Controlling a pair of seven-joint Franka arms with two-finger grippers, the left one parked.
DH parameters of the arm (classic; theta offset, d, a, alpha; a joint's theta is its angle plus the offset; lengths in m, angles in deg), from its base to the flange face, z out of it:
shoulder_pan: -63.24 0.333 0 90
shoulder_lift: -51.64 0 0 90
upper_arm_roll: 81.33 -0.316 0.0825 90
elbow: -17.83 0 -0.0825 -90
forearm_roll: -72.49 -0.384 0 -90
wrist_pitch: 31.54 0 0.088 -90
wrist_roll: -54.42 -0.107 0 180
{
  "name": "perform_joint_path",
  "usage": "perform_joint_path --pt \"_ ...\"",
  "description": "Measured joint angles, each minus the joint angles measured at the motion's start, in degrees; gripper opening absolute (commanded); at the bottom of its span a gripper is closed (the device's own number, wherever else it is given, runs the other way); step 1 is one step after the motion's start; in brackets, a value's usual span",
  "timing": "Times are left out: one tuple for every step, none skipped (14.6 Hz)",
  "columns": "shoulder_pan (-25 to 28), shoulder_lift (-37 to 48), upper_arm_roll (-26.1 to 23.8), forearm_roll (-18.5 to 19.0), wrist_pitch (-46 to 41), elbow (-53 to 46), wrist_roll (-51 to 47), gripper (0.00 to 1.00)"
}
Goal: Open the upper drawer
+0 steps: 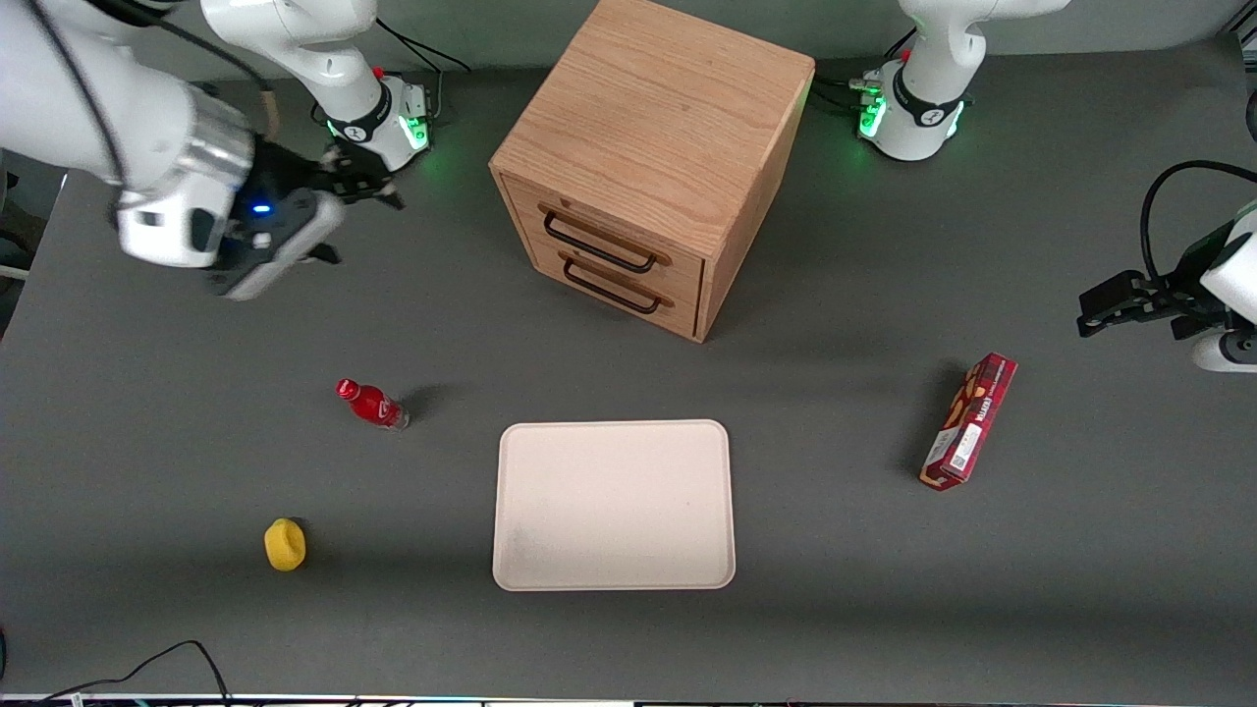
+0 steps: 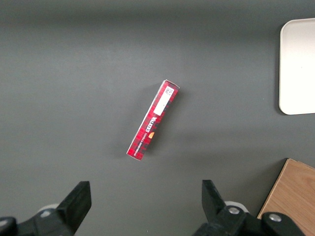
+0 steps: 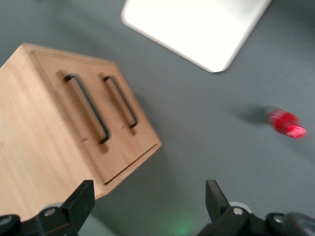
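Note:
The light oak cabinet (image 1: pixel 653 128) stands at the middle of the table, farther from the front camera than the tray. Its upper drawer (image 1: pixel 614 236) is shut flush, with its thin black bar handle (image 1: pixel 599 244) just above the lower drawer's handle (image 1: pixel 614 288). In the right wrist view the upper drawer handle (image 3: pixel 86 108) lies beside the lower handle (image 3: pixel 120 101). My right gripper (image 1: pixel 368 185) hovers above the table toward the working arm's end, well apart from the cabinet. Its fingers (image 3: pixel 81 201) are spread wide with nothing between them (image 3: pixel 147 206).
A cream tray (image 1: pixel 614 506) lies nearer the front camera than the cabinet. A red bottle (image 1: pixel 373 404) and a yellow object (image 1: pixel 285 544) lie toward the working arm's end. A red box (image 1: pixel 969 420) lies toward the parked arm's end.

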Motion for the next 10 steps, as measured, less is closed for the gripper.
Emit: perform_joint_path --pt "0.1 -1.5 -2.4 -0.3 0.5 0.2 1.7 1.0" --pt "0.2 -3.3 -4.5 -0.3 1.8 0.3 4.9 1.0" --pt "0.3 -5.2 -6.4 -0.3 2.8 0.3 9.4 1.0" --pt "0.4 -7.1 -7.6 -0.3 3.5 0.4 14.2 1.0" --pt "0.4 -9.2 -8.2 -0.3 3.8 0.3 18.7 1.0" --pt "0.4 -11.1 -8.5 -0.5 4.1 0.3 21.9 1.0" --pt "0.3 -12.7 -8.8 -0.7 4.7 0.3 23.6 1.0" --pt "0.2 -14.3 -9.5 -0.8 5.6 0.3 24.6 1.0" --pt "0.2 -15.7 -10.3 -0.9 6.8 0.3 24.9 1.0" --pt "0.2 -17.1 -11.3 -1.1 8.1 0.3 24.9 1.0"
